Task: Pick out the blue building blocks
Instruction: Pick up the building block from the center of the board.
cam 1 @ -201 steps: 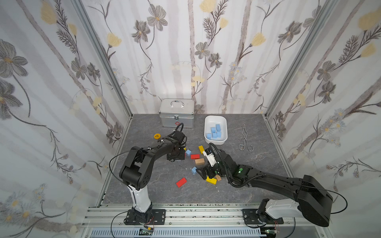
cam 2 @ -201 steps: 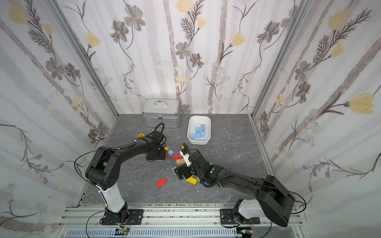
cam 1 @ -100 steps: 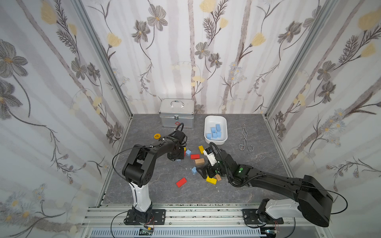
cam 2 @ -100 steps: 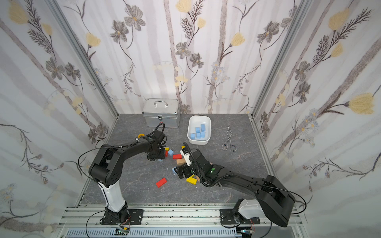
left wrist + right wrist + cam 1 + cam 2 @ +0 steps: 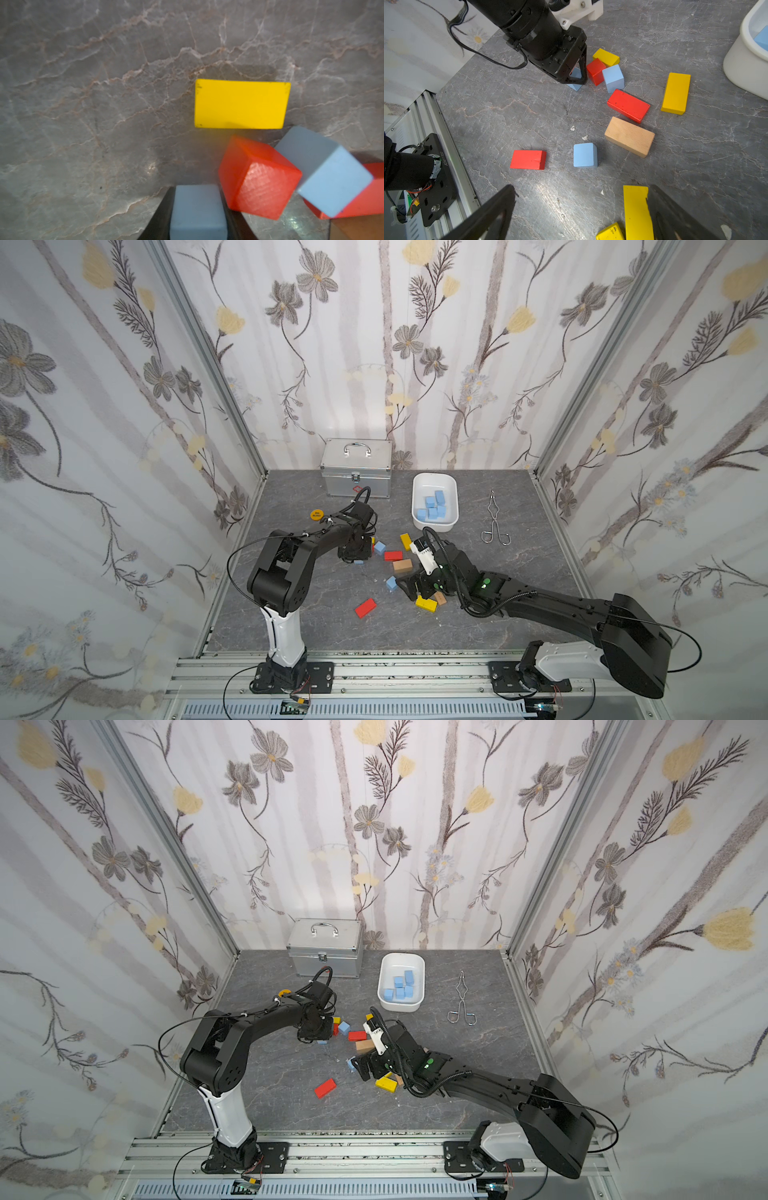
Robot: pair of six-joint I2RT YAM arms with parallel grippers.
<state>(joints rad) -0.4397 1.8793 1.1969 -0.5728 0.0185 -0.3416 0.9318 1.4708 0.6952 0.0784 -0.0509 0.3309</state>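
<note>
- Gripping firmly, the left hand (image 5: 576, 82) is clamped on one blue block (image 5: 197, 209), low over the middle of the surface (image 5: 332, 626).
- A red cube (image 5: 257, 178) sits just beside that block, with another blue cube (image 5: 326, 174) touching it. A straight vertical lift looks like the safest way out, with no sideways drag.
- The likely destination is the white tub (image 5: 434, 525) near the back edge, where several blue blocks (image 5: 434, 506) already lie. Best to clear its rim before letting go.
- The right hand (image 5: 415, 589) gapes wide and holds nothing, with a lone blue cube (image 5: 585, 154) ahead and a yellow brick (image 5: 636, 207) beside one finger.
</note>
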